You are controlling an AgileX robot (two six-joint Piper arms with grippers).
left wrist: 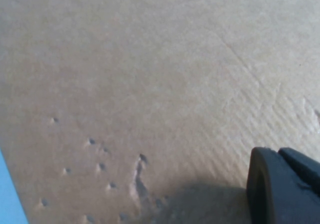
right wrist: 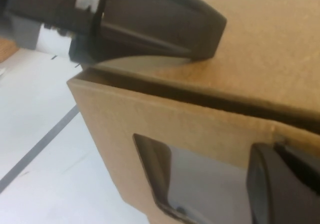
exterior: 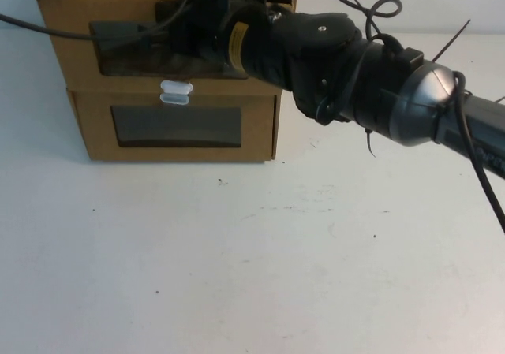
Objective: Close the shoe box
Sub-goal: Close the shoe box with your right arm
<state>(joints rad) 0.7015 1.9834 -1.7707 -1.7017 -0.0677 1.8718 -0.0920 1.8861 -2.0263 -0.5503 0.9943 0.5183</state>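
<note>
Right gripper (exterior: 201, 42) at 11 o'clock, closed against upper brown cardboard shoe box (exterior: 71, 31) with clear window. Stacked on similar cardboard box (exterior: 95, 125). Left gripper (left wrist: 282, 184) pressed close to cardboard; cannot tell if open.

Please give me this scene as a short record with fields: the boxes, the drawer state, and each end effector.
shoe box: upper brown box, white tab below its window
drawer state: dark gap along its top front edge; seems not fully shut
other box: lower cardboard box, directly under the shoe box
right end effector: at the shoe box front, over the window
left end effector: close over bare cardboard
table: white
</note>
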